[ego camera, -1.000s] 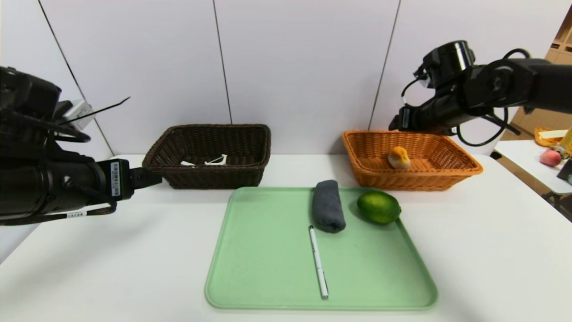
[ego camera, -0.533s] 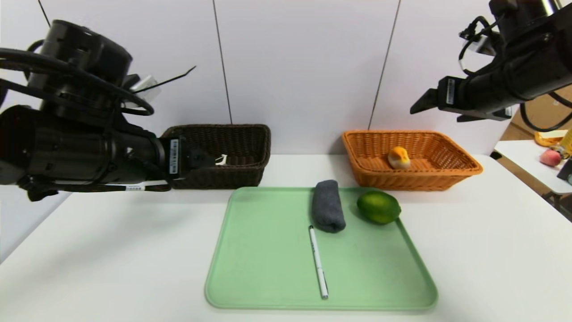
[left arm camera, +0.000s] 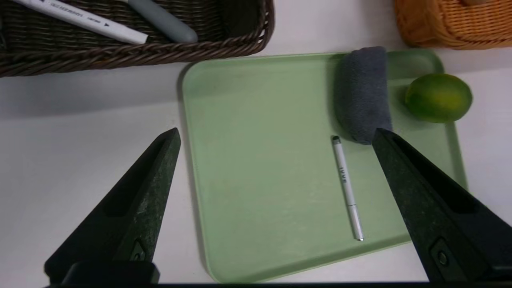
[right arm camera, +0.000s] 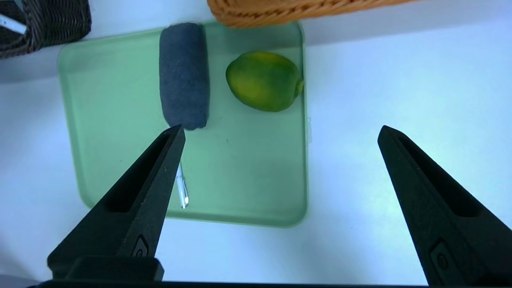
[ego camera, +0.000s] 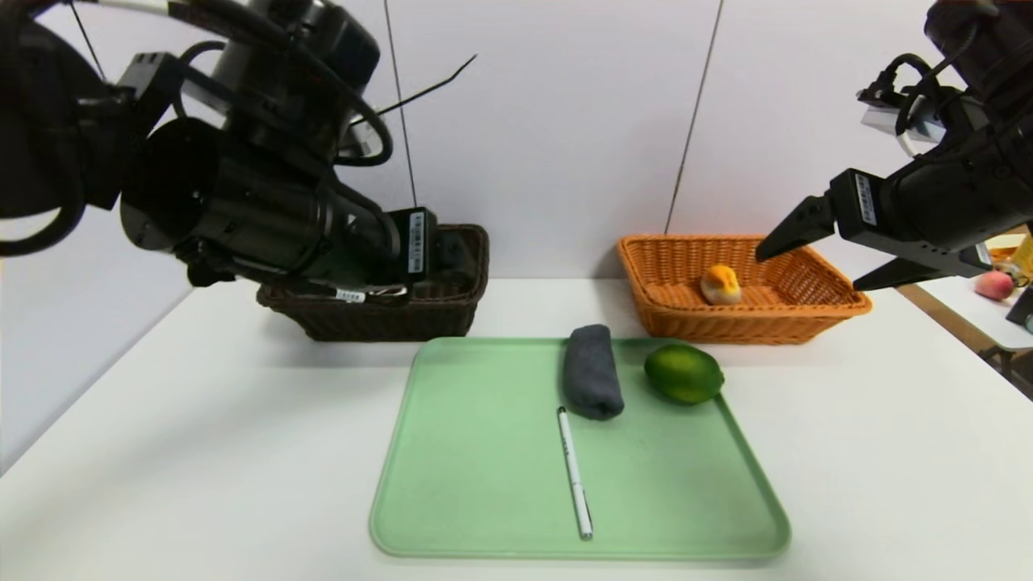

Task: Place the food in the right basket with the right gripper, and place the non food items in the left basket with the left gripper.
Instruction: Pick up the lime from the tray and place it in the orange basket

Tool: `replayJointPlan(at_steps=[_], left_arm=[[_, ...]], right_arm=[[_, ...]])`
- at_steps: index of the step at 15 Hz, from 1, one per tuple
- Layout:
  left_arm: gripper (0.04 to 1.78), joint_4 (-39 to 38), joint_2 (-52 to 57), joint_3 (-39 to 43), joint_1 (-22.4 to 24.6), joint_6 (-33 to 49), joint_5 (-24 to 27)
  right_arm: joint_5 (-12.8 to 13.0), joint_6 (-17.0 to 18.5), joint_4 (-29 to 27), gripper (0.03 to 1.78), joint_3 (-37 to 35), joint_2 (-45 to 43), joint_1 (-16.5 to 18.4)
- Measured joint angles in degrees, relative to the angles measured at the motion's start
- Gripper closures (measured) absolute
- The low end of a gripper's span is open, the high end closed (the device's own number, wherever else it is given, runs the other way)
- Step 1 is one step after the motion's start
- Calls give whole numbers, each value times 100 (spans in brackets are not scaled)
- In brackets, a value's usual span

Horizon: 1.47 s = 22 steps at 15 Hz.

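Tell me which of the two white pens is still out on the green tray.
The slim pen lying alone near the tray's front edge, below the grey cloth. The other, a thicker marker, already lies in the dark basket.

From the head view my bulky black left arm [ego camera: 242, 186] blocks most of the dark brown woven basket [ego camera: 452, 311]; I can't see inside it. The left wrist view crops its white pen [left arm camera: 80, 20] and grey peeler handle [left arm camera: 164, 20] at the top edge.

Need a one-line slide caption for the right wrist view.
Open right gripper high above green tray holding lime, grey cloth and pen.
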<state>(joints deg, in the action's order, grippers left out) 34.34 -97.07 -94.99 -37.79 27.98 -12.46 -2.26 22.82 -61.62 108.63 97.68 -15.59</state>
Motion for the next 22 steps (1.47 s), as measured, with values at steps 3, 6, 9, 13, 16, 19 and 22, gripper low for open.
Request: replayJointPlan(at_steps=[3, 6, 9, 13, 16, 19, 22], left_arm=[[13, 857, -736, -1391, -263, 388, 4], [13, 1257, -1182, -1548, -455, 590, 1], [13, 1263, -1217, -1345, -514, 600, -27], [13, 1262, -924, -1019, -521, 586, -46], [13, 1232, -667, -761, -518, 590, -52], [13, 1226, -441, -558, -514, 592, -62], [13, 1176, -238, -338, -506, 600, -63]], right_arm=[[-176, -9, 18, 13, -384, -193, -61], [-132, 11, 57, 12, -477, -41, -210], [199, 311, 60, 12, -469, 394, -480], [341, 1543, 72, 12, -286, 987, -836], [351, 2527, 74, 12, -34, 1379, -896], [366, 3388, 46, 12, 182, 1687, -857], [366, 3952, -89, 12, 228, 1871, -839]])
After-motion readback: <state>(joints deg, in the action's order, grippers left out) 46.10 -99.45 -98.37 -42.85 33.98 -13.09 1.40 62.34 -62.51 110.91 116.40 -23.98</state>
